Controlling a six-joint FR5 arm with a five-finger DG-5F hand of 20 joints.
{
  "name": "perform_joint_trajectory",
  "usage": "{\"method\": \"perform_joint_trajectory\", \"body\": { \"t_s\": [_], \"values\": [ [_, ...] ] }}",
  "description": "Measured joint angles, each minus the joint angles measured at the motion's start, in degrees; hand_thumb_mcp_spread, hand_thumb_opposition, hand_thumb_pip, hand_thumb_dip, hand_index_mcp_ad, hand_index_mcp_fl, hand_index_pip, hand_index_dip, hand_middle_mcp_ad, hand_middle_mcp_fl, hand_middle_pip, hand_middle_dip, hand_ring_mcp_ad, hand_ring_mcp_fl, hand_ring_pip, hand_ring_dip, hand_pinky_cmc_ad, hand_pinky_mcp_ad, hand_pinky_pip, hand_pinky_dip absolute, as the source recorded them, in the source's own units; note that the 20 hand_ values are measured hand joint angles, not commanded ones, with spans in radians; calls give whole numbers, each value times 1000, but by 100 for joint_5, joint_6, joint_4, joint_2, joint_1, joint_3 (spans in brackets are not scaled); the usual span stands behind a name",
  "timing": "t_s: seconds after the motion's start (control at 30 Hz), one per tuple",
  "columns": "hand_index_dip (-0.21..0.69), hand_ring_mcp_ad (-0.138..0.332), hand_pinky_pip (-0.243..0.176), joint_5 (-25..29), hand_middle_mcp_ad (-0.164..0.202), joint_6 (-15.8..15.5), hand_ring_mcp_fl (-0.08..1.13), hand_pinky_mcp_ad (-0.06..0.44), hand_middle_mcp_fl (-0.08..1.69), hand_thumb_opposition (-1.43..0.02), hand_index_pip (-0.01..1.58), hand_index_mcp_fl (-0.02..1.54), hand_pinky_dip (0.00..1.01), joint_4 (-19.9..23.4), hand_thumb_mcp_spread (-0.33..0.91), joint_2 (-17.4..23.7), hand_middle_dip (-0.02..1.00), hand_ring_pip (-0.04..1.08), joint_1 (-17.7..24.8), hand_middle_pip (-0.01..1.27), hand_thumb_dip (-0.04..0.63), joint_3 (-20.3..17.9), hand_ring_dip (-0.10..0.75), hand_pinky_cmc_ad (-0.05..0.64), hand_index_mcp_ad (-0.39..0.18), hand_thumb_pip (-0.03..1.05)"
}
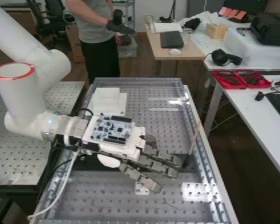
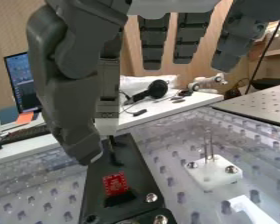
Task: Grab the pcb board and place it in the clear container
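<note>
Starting from scratch, prob.: hand (image 1: 158,168) open w/ fingers straight, nothing gripped; red pcb (image 2: 115,184) lies on black plate (image 2: 139,170). Grab + container drop-off both TBD, AFAICT.

Bright room, white glare patches on the bench (image 1: 91,197)

A small red pcb board (image 2: 115,183) with pale marks sits by a black block (image 2: 120,199) on a dark plate (image 2: 133,159).
</note>
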Motion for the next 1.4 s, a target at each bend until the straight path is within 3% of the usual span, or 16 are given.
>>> {"method": "perform_joint_trajectory", "body": {
  "t_s": [0.47,0.87,1.4],
  "values": [
    [372,117,-75,7,63,0,16,278,35,-871,880,520,154,68,607,-38,195,108,6,145,298,-31,52,380,-225,354],
    [380,113,-75,-146,63,-43,16,279,56,-874,1028,637,154,-86,663,-233,195,105,-38,145,298,199,52,380,-229,374],
    [382,117,-75,-268,63,-105,16,278,56,-874,993,618,154,-250,663,-357,195,108,-81,145,298,350,52,380,-229,374]
  ]
}}
